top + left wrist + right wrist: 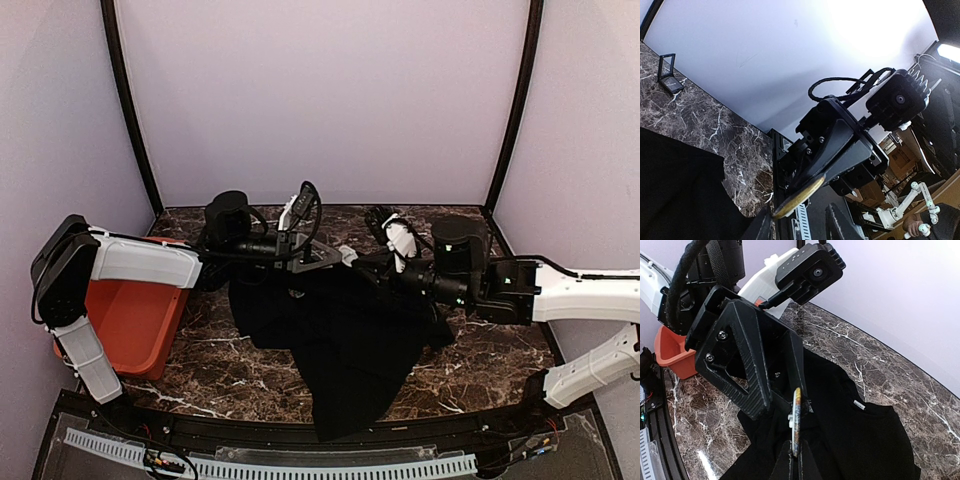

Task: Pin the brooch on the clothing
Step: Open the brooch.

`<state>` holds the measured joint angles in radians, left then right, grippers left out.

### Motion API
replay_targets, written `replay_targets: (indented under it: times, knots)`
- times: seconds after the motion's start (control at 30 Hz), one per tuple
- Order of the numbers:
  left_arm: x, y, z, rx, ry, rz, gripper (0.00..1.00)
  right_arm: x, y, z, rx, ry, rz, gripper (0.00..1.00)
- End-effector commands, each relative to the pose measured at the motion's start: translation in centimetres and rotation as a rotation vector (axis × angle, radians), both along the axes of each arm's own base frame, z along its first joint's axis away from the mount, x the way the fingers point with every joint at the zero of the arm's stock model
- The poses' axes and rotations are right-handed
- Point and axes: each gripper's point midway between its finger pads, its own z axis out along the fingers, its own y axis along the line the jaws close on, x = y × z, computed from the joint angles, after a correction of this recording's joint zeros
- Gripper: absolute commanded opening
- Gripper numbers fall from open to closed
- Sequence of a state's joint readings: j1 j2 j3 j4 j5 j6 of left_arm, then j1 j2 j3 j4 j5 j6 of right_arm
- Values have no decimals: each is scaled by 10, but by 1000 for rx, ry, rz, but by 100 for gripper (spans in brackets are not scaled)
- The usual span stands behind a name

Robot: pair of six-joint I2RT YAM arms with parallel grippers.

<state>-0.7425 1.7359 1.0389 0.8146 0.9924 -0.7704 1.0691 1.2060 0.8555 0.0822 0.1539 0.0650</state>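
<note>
The black clothing [340, 340] lies crumpled on the marble table, its collar label facing up [858, 403]. Both grippers meet over the shirt's upper edge. My right gripper [795, 460] is shut on the lower rim of the brooch [797, 420], a thin round badge seen edge-on with a white clasp on its left face. The left gripper's fingers [750, 365] stand just above it, on either side of its top rim. In the left wrist view my left gripper [802, 225] is open, and the brooch [797, 197] slants across the gap with its tip at the left finger.
A red bin [135, 320] sits at the table's left edge under the left arm. A small black frame [667, 72] stands on the marble near the back wall. Purple walls close in the back and sides; a cable rail runs along the near edge.
</note>
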Motion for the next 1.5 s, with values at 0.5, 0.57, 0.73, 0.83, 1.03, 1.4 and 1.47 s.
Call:
replay_targets:
  times: [0.5, 0.57, 0.73, 0.83, 1.03, 1.4, 1.47]
  knots:
    - [-5, 1, 1, -12, -24, -20, 27, -1, 7, 29, 59, -22, 13, 0]
    - [-5, 1, 0, -6, -23, -15, 26, -2, 8, 30, 58, -23, 18, 0]
    - [-3, 1, 0, -6, -22, -6, 26, -2, 9, 29, 46, -31, 28, 0]
    - [-4, 2, 2, -14, -21, -7, 26, -4, 9, 26, 45, -31, 33, 0]
    - [-4, 2, 3, -27, -14, -10, 23, -6, 8, 23, 45, -30, 36, 0]
    - [-3, 2, 2, -34, -3, -14, 18, -8, 7, 22, 50, -33, 43, 0]
    - [-3, 2, 2, -34, -4, -14, 16, -8, 7, 22, 49, -35, 41, 0]
